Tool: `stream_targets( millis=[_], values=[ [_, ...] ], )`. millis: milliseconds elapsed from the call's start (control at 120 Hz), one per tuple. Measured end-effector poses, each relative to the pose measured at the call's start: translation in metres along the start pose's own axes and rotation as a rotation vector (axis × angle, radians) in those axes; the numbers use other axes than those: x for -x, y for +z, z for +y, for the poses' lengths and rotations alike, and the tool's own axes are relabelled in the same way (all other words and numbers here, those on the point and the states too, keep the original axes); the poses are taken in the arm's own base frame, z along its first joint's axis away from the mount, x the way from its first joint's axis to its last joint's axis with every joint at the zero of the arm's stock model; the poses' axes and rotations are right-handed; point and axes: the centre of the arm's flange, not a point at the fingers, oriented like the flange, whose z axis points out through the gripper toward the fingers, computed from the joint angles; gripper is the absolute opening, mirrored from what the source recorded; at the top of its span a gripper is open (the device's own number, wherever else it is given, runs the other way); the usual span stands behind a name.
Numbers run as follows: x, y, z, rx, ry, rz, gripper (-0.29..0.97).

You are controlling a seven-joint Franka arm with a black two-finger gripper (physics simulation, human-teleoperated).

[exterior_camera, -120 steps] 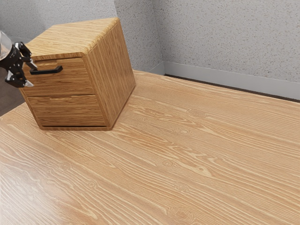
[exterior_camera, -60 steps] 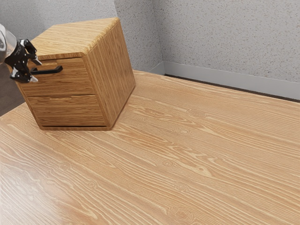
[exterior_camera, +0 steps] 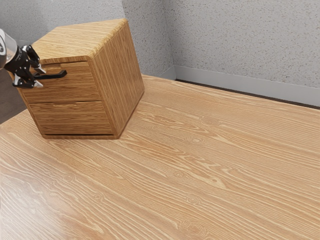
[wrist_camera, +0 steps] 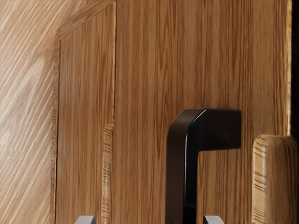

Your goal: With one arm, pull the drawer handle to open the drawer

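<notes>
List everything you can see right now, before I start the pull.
cabinet: one, light wood, on the table toward the exterior view's left.
top drawer: one, same wood, upper half of the cabinet front.
bottom drawer: one, same wood, directly beneath the top drawer.
handle: one, black, on the top drawer.
table: one, light wood grain, under the cabinet.
wall: grey, speckled, behind the table.
baseboard: one, pale grey, along the wall's foot.
jaws: one pair, black, open, straddling the handle's end.
</notes>
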Motion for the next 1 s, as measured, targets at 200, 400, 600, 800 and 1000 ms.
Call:
stream_targets(
  millis=[200,400,600,800,1000],
  values=[
    [-0.005,-0.001,-0.002,-0.006,0.003,-0.002,0.19],
    [-0.008,-0.002,-0.004,-0.009,0.006,-0.004,0.17],
    [0.001,0.001,-0.002,-0.007,0.019,-0.017,0.16],
    [0.006,0.006,-0.003,-0.014,0.024,-0.024,0.16],
    [0.012,0.012,-0.005,-0.028,0.03,-0.022,0.16]
  ],
)
